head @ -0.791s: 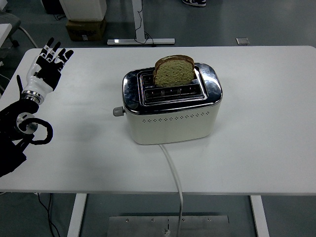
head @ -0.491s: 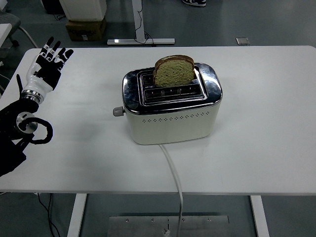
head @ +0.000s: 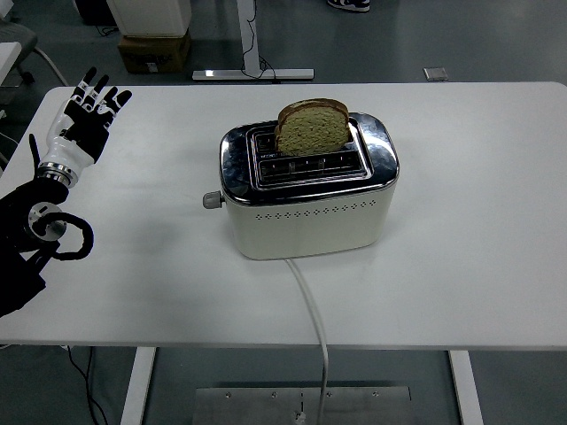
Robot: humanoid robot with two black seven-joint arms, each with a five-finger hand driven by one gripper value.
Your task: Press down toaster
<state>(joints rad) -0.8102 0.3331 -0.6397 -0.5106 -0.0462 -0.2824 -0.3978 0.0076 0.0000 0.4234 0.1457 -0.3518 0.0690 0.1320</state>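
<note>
The white surface (head: 478, 177) fills most of the frame. At its centre sits the cream and chrome toaster (head: 308, 189), its white cord (head: 312, 310) running down to the bottom edge. A bread slice (head: 312, 127) stands tall in the rear slot. In the upper left, the left hand (head: 86, 119) hovers, fingers spread, holding nothing. The small grey lever (head: 211, 200) juts from the toaster's left end.

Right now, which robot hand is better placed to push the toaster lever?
Left. The left robot hand is over the table's left side with fingers spread, holding nothing, and the lever sticks out of the toaster's left end. The right arm is not in view.
</note>
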